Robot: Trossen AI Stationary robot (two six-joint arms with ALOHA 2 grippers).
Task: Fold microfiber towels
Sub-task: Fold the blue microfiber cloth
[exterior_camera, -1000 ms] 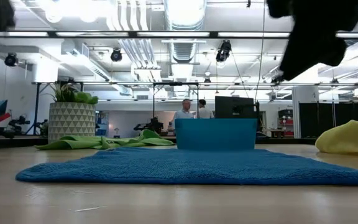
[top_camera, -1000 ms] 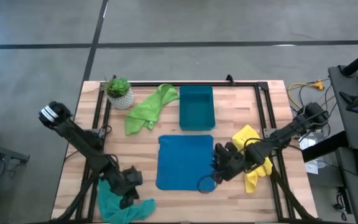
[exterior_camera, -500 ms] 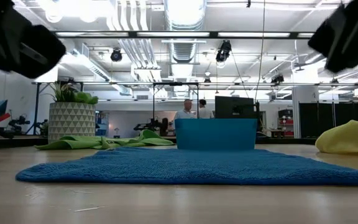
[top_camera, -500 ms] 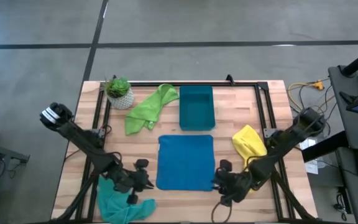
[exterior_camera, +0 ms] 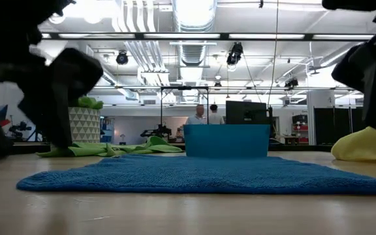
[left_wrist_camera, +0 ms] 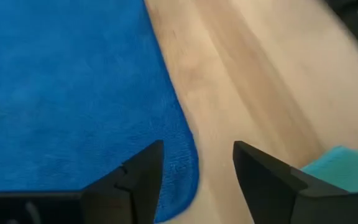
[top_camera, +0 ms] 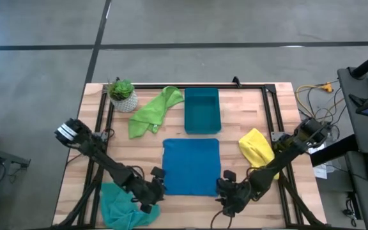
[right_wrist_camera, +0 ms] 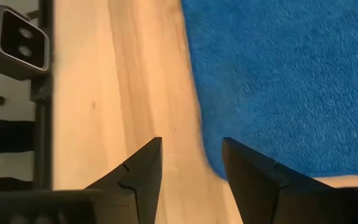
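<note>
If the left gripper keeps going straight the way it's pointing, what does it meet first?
Probably the near corner of the blue towel: the open left gripper straddles that corner's edge, with bare table beside it. How far above the cloth it hangs is unclear.

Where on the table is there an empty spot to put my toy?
Bare wood shows between the plant pot and the teal towel, left of the blue towel, and beside the bin, above the yellow towel. The near edge is crowded by the left gripper and right gripper.
</note>
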